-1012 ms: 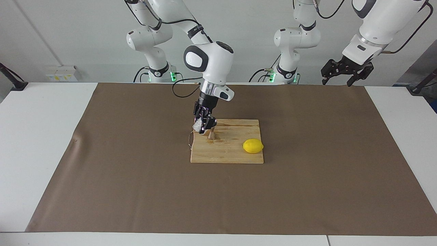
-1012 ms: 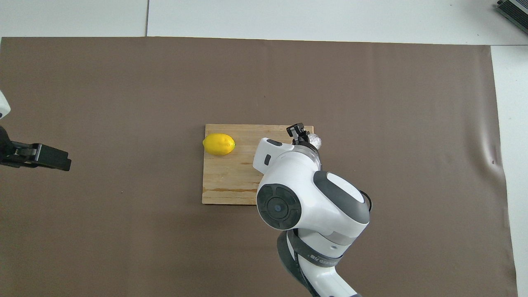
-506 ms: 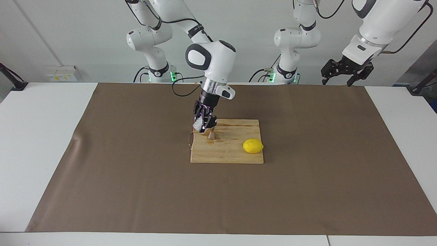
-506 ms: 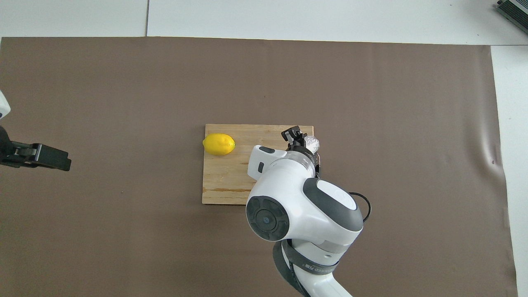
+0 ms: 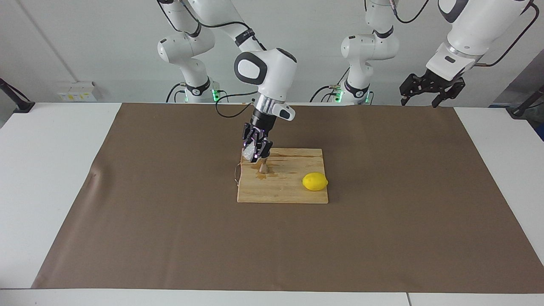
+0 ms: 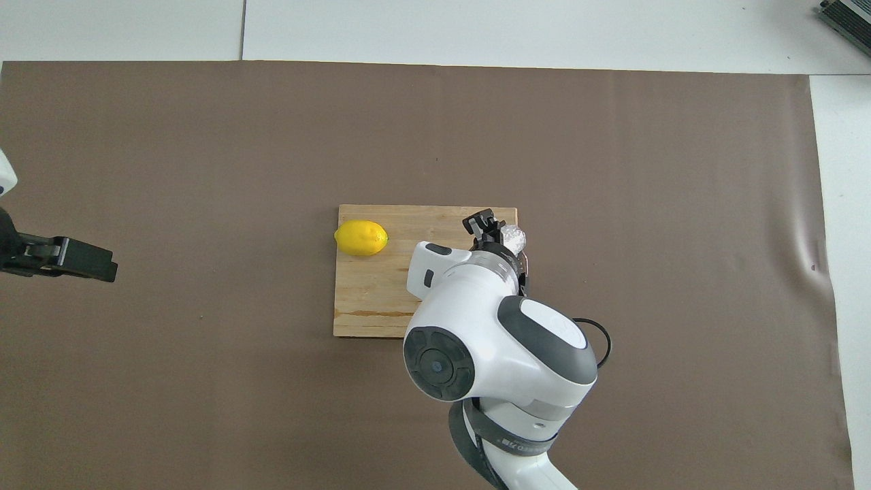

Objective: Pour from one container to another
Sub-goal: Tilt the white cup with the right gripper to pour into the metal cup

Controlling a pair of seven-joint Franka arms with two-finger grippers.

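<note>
Right hand (image 5: 256, 154) closed on small clear faceted glass tumbler (image 5: 247, 153), tilted, held over the steel hourglass jigger (image 5: 263, 167). Jigger upright on the pale wooden cutting board (image 5: 293, 191), at the corner nearest the robots, toward the right arm's end. Yellow lemon (image 5: 315, 182) on the same board, toward the left arm's end, apart from the jigger. Board on brown paper sheet (image 5: 170, 238) covering the white tabletop (image 5: 42, 170). Left hand (image 5: 430, 89) waiting, raised, fingers spread open and holding nothing, over the sheet's edge at the left arm's end.
</note>
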